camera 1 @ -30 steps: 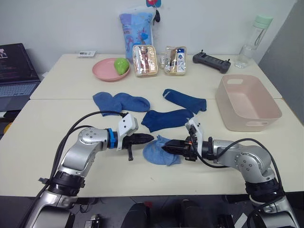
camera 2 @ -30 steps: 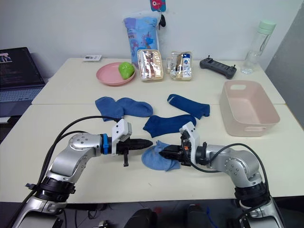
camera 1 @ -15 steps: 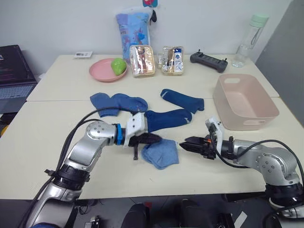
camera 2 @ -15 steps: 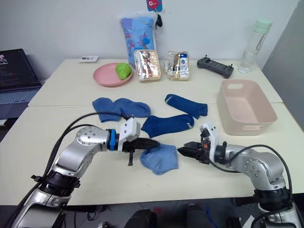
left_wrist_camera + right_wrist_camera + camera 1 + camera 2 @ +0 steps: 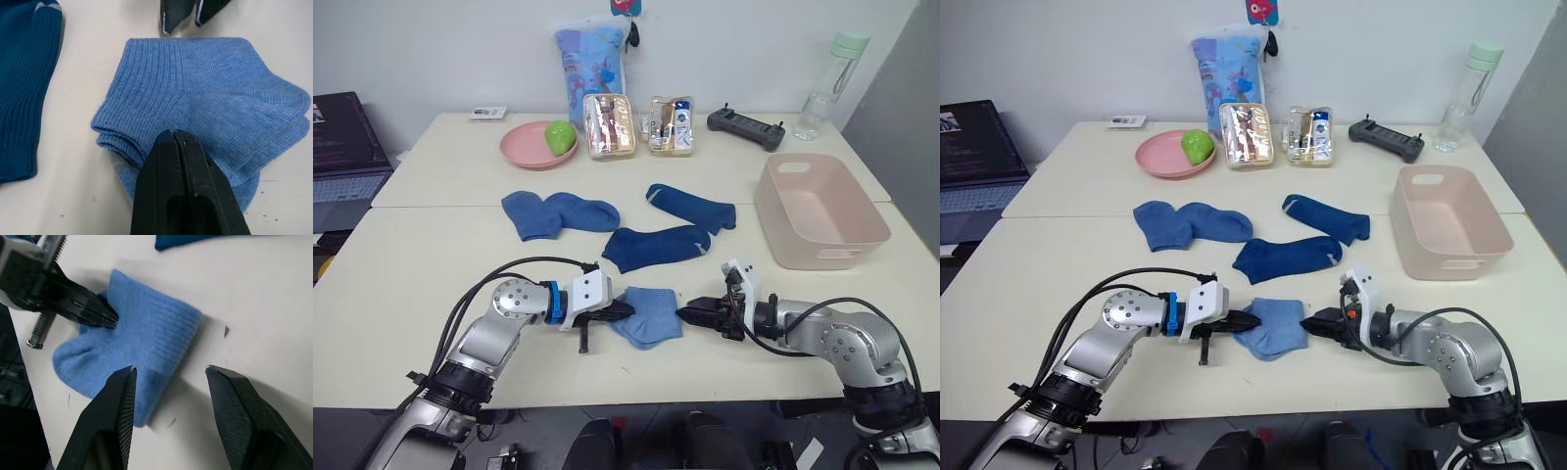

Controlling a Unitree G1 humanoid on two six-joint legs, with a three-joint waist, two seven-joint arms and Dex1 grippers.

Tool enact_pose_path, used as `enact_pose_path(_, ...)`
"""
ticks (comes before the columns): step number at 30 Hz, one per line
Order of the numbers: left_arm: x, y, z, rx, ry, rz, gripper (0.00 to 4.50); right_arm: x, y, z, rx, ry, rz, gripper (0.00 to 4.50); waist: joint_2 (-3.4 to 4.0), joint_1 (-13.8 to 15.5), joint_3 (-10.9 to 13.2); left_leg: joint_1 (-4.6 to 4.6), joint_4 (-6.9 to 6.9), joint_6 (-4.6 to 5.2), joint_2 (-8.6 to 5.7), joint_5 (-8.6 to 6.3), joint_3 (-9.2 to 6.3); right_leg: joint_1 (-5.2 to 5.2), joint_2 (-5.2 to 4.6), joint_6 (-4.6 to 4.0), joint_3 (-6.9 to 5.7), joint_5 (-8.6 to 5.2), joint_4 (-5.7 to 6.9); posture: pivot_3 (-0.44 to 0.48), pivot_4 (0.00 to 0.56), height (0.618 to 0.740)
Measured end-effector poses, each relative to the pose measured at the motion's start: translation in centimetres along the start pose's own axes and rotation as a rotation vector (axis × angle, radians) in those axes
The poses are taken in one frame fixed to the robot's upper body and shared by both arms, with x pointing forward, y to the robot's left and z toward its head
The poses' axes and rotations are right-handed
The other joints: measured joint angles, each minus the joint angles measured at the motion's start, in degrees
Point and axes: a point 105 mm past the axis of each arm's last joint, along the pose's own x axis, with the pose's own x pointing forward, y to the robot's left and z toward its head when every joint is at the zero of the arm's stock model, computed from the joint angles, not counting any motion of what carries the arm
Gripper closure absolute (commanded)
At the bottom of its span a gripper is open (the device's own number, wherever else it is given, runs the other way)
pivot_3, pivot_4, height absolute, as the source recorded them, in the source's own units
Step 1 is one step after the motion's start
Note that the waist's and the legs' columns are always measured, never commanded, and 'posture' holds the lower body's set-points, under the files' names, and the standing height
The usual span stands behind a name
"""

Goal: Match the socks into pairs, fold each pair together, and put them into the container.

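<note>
Light-blue folded sock pair flat on surface between both grippers, long axis running arm to arm; left gripper fingers pressed together on its near edge; right gripper fingers spread, just beside opposite edge; container well apart, rightward.

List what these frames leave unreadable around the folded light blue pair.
- Left gripper: fingers closed on the light blue socks; how many layers they pinch is hidden beneath them in the left wrist view.
- Right gripper: open at the fold edge; contact unclear.
- Container: near inner wall hidden by its rim.
</note>
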Motion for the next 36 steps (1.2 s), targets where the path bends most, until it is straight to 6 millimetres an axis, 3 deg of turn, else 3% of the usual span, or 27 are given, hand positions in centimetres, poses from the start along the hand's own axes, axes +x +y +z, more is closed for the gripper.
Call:
enact_pose_path(4, -0.1, 0.1, -0.2, 0.002, 0.004, 0.004, 4.50, 0.9, 0.1, 0.3, 0.041, -0.006, 0.040, 2.07, 0.03, -0.15, -0.05, 0.13, -0.01, 0.00, 0.02, 0.00, 0.01, 0.05, 0.04, 0.00, 0.02, 0.00, 0.04, 0.000, 0.150, 0.740)
enact_pose_path(11, -0.2, 0.2, -0.1, 0.003, 0.002, 0.010, 4.50, 3.8, 2.9, 0.3, 0.123, 0.009, 0.190, 2.07, 0.04, -0.09, -0.05, 0.13, -0.02, 0.00, 0.03, 0.00, 0.01, 0.04, 0.03, 0.00, 0.02, 0.00, 0.05, 0.000, 0.150, 0.740)
enact_pose_path(17, -0.4, 0.2, -0.2, -0.001, 0.003, 0.017, 4.50, 5.3, 2.9, 0.5, 0.174, 0.000, 0.206, 2.07, 0.06, -0.16, -0.06, 0.18, -0.04, 0.01, 0.03, 0.00, 0.00, 0.04, 0.04, -0.01, 0.01, 0.00, 0.06, 0.000, 0.150, 0.740)
enact_pose_path(23, -0.4, 0.2, -0.2, -0.003, 0.004, 0.019, 4.50, 5.4, 2.7, 0.4, 0.146, 0.001, 0.198, 2.07, 0.08, -0.15, -0.07, 0.19, -0.04, 0.00, 0.03, 0.00, 0.01, 0.04, 0.04, -0.01, 0.02, 0.00, 0.06, 0.000, 0.150, 0.740)
enact_pose_path(26, -0.4, 0.3, -0.3, -0.003, 0.004, 0.019, 4.50, 5.5, 2.6, 0.4, 0.132, 0.002, 0.192, 2.68, 0.08, -0.15, -0.08, 0.19, -0.05, 0.00, 0.03, 0.00, 0.02, 0.04, 0.04, 0.00, 0.03, 0.00, 0.06, 0.000, 0.150, 0.740)
enact_pose_path(31, -0.4, 0.3, -0.4, -0.008, 0.006, 0.020, 4.50, 5.3, 3.1, 0.8, 0.117, -0.011, 0.214, 4.33, 0.03, -0.14, -0.20, 0.32, -0.06, 0.00, 0.03, 0.00, 0.01, 0.17, 0.04, 0.00, 0.02, 0.00, 0.05, 0.000, 0.150, 0.740)
enact_pose_path(36, -0.5, 0.4, -0.4, -0.027, -0.006, 0.022, 4.50, 5.0, 2.9, 0.9, 0.108, -0.019, 0.204, 4.47, 0.04, -0.08, -0.20, 0.44, -0.06, 0.00, 0.03, 0.00, -0.01, 0.34, 0.03, 0.00, 0.00, 0.00, 0.01, 0.000, 0.150, 0.740)
